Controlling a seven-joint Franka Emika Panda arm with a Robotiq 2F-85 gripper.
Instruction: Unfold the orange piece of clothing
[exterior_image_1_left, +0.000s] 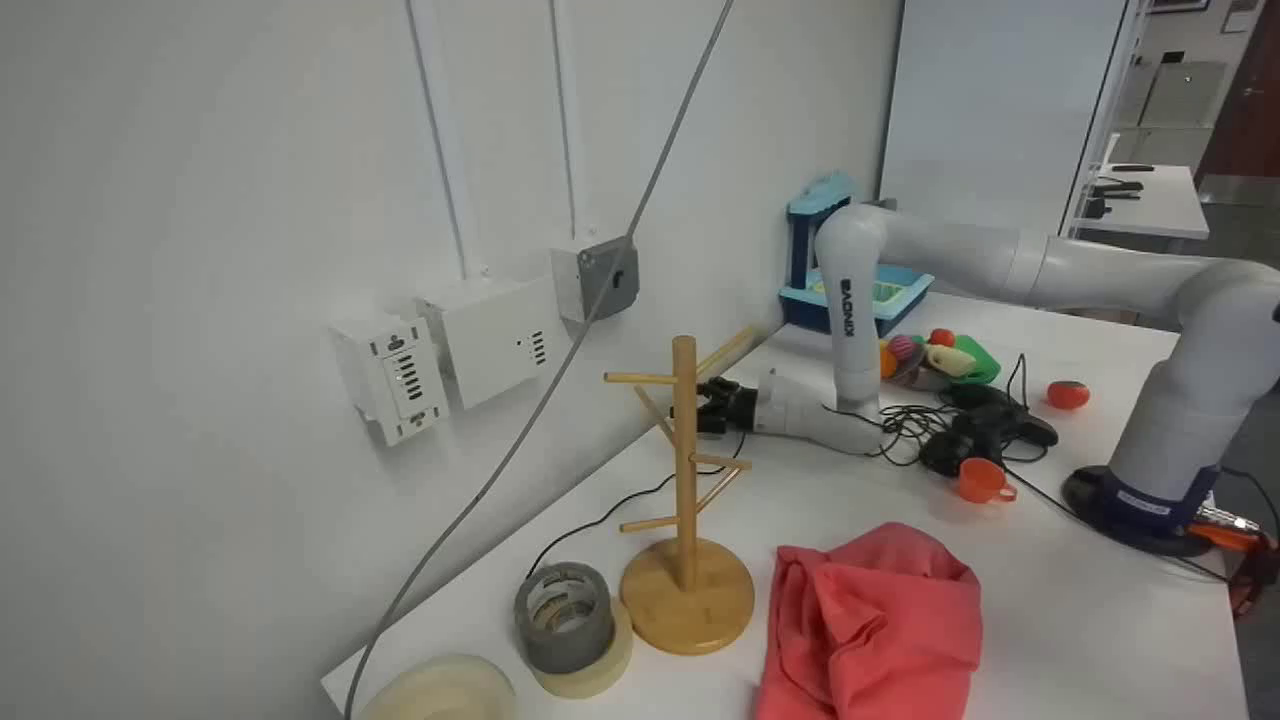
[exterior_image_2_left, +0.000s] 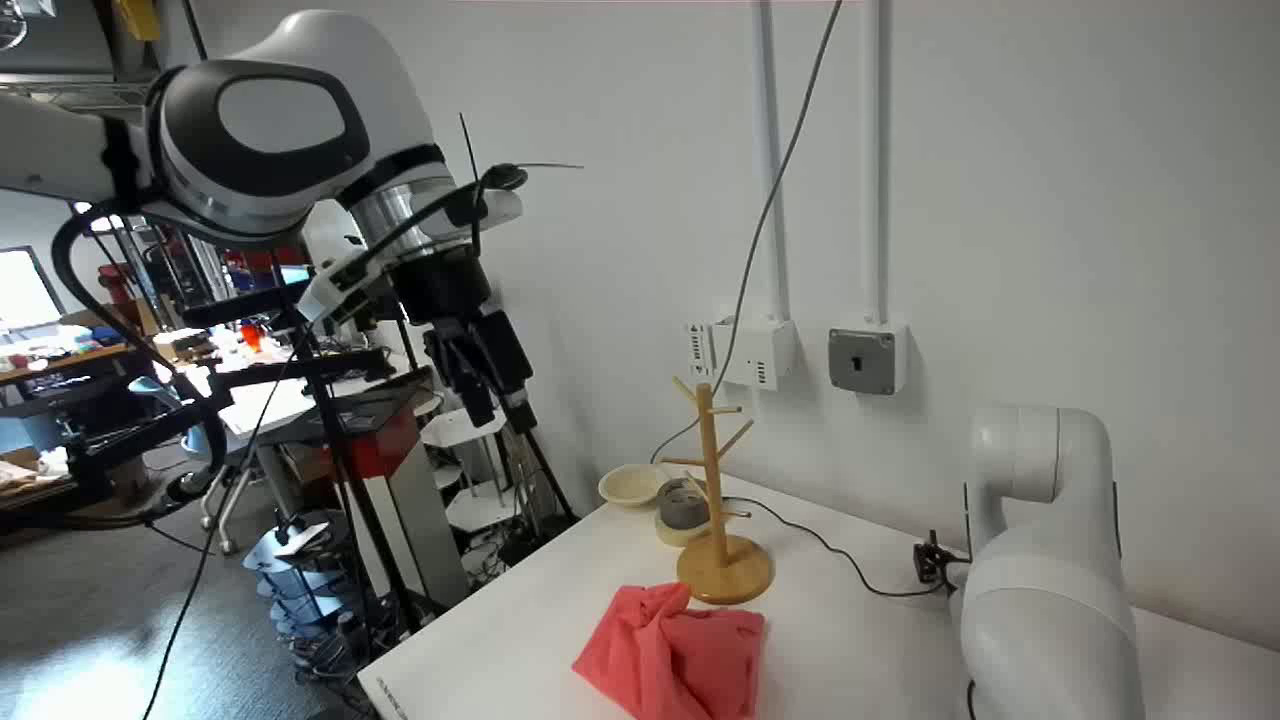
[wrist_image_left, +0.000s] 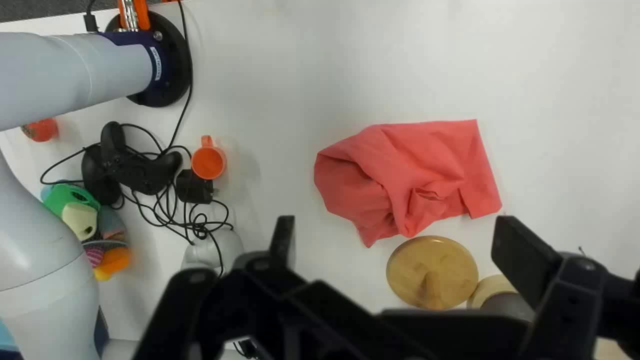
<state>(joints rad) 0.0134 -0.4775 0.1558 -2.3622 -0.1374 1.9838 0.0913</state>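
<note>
The coral-red garment (wrist_image_left: 410, 172) lay crumpled on the white table (wrist_image_left: 280, 75), just beside the wooden peg stand (exterior_image_1_left: 686, 500); unfolding looked yet to be done. No collar or sleeve could be made out.

Step in hand, my reading: lining up a first grip. Best choice seemed one loose layer, either the raised fold near the middle or the square corner. A shallow pinch, then a low pull away from the bulk, would slide the layers apart rather than hoist the whole bundle. The stand's pegs could snag it.

Lie: the long axis ran roughly side to side in the wrist view. The rounded, puckered end pointed toward the orange mug (wrist_image_left: 209, 161); the flatter, square-cornered end faced the opposite way.

The gripper (wrist_image_left: 400, 240) hung well above the garment, fingers spread wide, nothing held. Their spread ran near parallel to that long axis, so a crosswise ridge likely needed little wrist turn.

Farther out: grey tape roll (exterior_image_1_left: 570, 645) stacked on a cream tape roll (exterior_image_1_left: 590, 681) by the stand, shallow cream bowl (exterior_image_1_left: 440, 690) beyond; second white robot arm (exterior_image_1_left: 1040, 270) past the mug.
</note>
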